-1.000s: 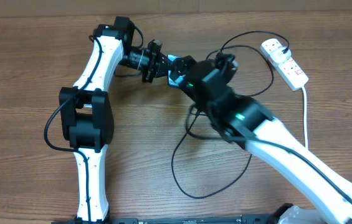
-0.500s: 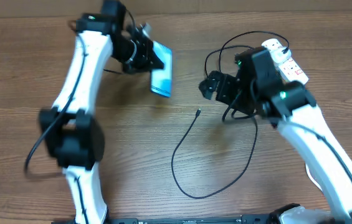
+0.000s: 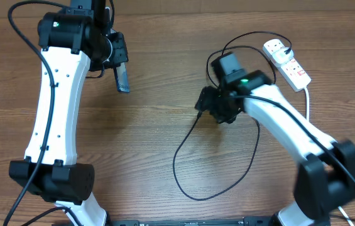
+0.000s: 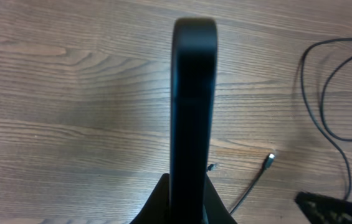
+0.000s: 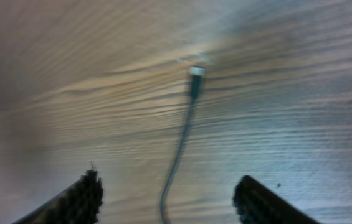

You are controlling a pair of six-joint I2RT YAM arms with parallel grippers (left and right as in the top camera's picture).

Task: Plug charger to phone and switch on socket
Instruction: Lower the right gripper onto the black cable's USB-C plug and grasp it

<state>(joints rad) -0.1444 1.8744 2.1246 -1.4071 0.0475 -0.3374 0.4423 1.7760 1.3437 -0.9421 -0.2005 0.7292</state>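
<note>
Wooden bench [image 3: 164, 138], charger [image 5: 191, 93] tip ahead of parted right fingers [image 5: 82, 196].
Best pinched just behind its tip; phone [image 4: 193, 93] is clamped in left fingers [image 3: 118, 55].

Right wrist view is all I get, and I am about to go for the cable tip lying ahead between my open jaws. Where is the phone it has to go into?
Observer: The left gripper holds the phone clamped in its jaws. It is over the far-left part of the table, well apart from the charger tip and edge-on to the overhead camera.
Operator: And the socket I have to switch on?
Observer: The socket lies near the far-right corner, beyond the right gripper, and the black cable loops up toward it.
</note>
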